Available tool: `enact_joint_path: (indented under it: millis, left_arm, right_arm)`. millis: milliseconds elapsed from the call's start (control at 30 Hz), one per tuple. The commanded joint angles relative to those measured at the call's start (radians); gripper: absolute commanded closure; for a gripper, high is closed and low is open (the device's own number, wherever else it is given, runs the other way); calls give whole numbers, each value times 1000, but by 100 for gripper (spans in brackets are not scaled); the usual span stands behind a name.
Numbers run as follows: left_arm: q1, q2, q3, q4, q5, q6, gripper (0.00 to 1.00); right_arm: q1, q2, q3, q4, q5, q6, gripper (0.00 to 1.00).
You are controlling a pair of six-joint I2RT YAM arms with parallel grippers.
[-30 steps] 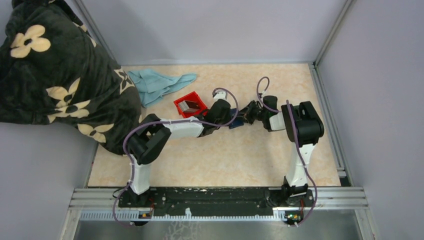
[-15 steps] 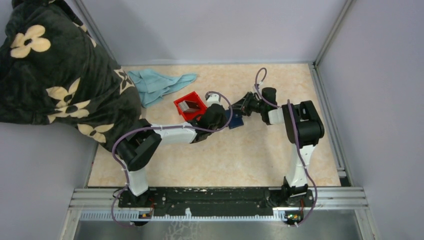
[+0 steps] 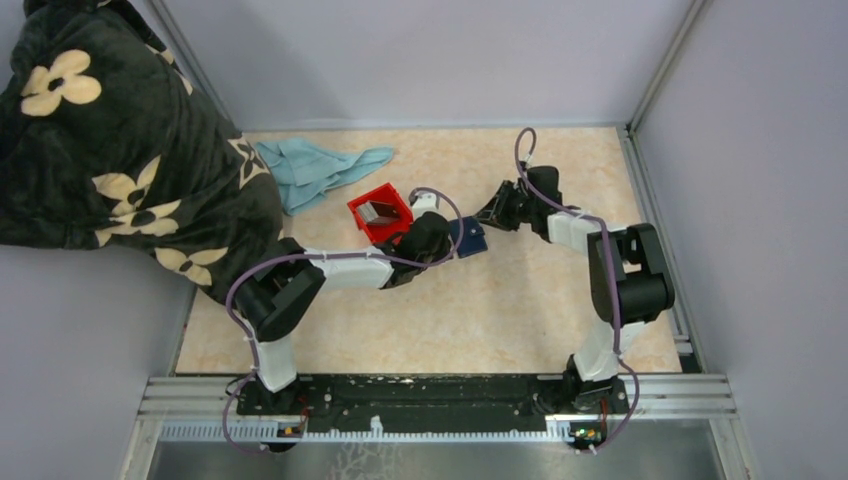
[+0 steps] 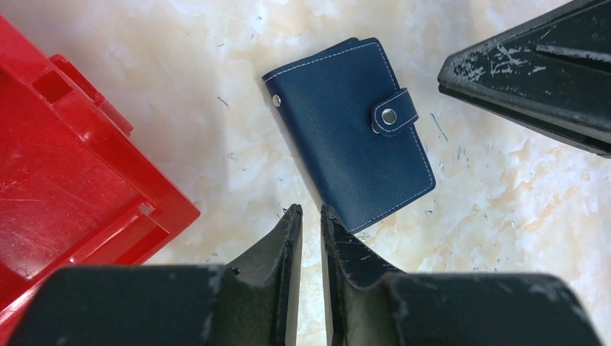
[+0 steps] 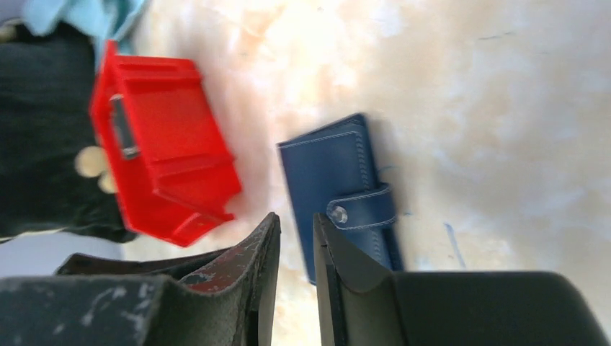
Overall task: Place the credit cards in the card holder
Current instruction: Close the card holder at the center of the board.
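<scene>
From above, your small dark navy folding card holder (image 3: 468,238) lies on the table (image 3: 450,310) just beside the red plastic bin (image 3: 370,196); a greyish shape inside may be the credit cards (image 3: 378,211), though it's too small to be sure. In the left wrist view, the left gripper (image 4: 310,213) has its fingers nearly together on nothing, near the holder, whose snap tab (image 4: 393,113) is fastened. In the right wrist view, the right gripper (image 5: 295,220) is slightly open and likewise empty, so I judge that opening and loading are both yet to do.
</scene>
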Motion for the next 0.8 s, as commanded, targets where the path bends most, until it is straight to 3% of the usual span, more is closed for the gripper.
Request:
enact_joint_path:
  millis: [0, 167, 600, 767]
  left_arm:
    - [-4, 28, 6, -17, -5, -16, 78]
    - [-3, 58, 15, -16, -19, -28, 74]
    - [5, 81, 3, 43, -1, -36, 73]
    - [12, 82, 0, 51, 8, -34, 73]
  right_arm:
    - [40, -56, 82, -242, 214, -204, 74]
    - [123, -46, 166, -382, 393, -304, 67]
    - [242, 7, 290, -503, 627, -389, 65]
    - [242, 7, 287, -489, 676, -367, 81]
